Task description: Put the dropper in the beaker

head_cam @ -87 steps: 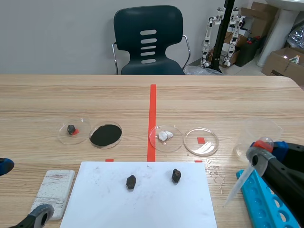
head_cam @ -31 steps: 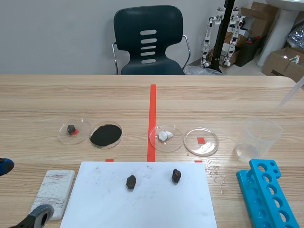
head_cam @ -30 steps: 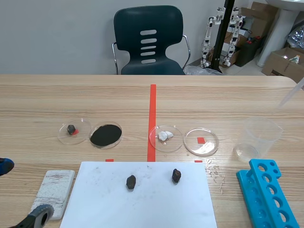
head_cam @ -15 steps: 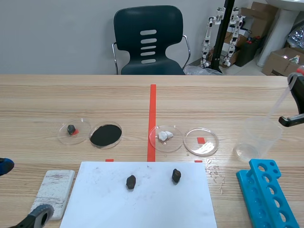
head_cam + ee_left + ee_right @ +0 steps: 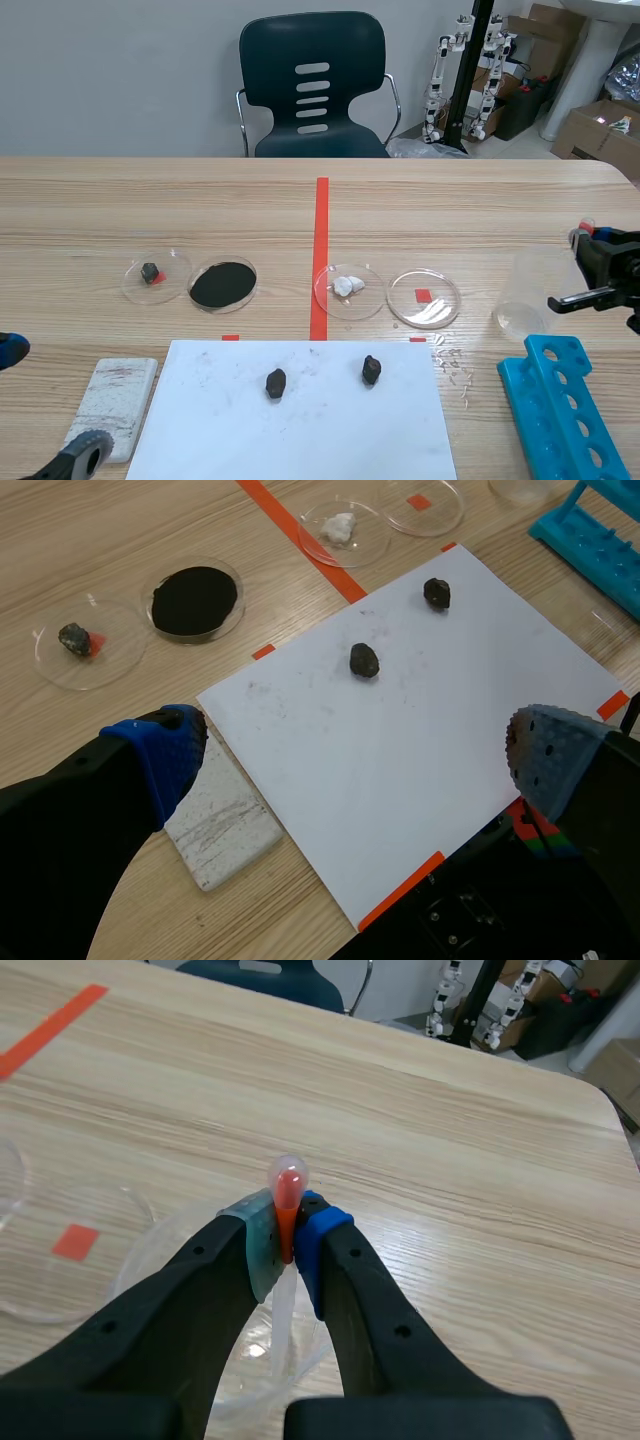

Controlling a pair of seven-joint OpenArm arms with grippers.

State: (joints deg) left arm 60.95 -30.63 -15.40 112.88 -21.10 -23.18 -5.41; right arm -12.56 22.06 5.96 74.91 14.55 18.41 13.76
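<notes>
By the tabletop's right edge, the right gripper [image 5: 285, 1245] pinches the dropper [image 5: 287, 1182] just under its bulb, tube pointing down into the clear beaker [image 5: 520, 300]. The left gripper [image 5: 357, 752] hangs wide apart near the front left corner.

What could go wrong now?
The right gripper holds the dropper just under its bulb, right at the beaker. A bump might knock the beaker against the rack. Once it is let go, the long dropper may lean on the rim and tip the beaker.
</notes>
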